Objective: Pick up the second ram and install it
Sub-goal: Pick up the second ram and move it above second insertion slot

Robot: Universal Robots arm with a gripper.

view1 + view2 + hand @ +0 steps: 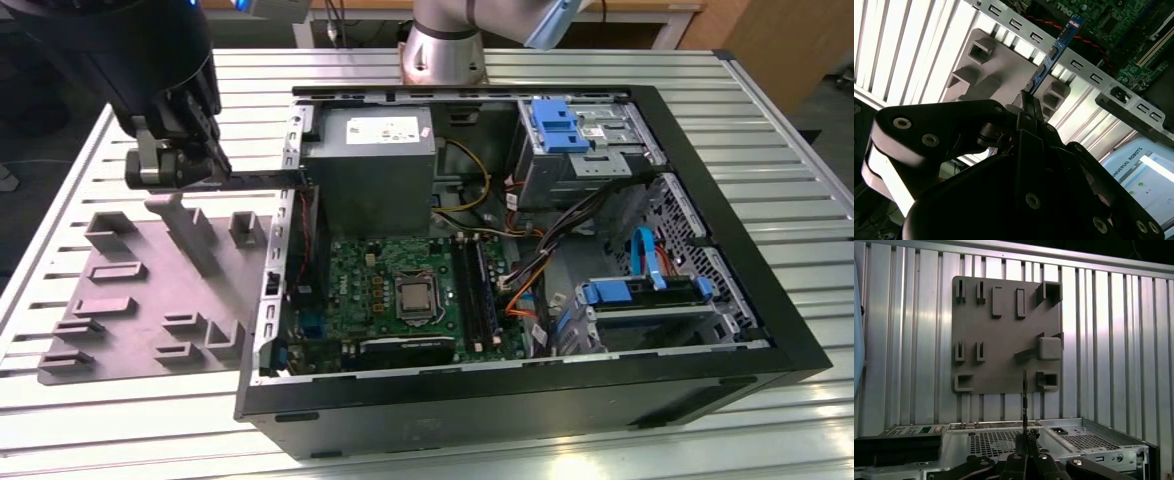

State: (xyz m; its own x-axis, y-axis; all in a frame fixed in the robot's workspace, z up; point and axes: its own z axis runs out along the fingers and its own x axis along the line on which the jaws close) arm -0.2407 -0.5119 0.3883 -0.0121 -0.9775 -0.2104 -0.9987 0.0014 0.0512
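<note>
Hovering pincer (pixel 1026 102) clamping second ram (pixel 1054 52)

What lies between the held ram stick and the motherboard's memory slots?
In the exterior view, the case's metal wall and the CPU socket lie between the ram stick, shut in the pincer, and the memory slots.

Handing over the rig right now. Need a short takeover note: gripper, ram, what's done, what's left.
Gripper: shut on the second ram, gripping it near its middle.
Position: ram is lifted clear of the grey tray, beside the case wall on the exterior view's left, with one end pointing toward the case.
Done: pick-up.
Left: ram is not yet over the motherboard and not seated in the memory slots.
</note>
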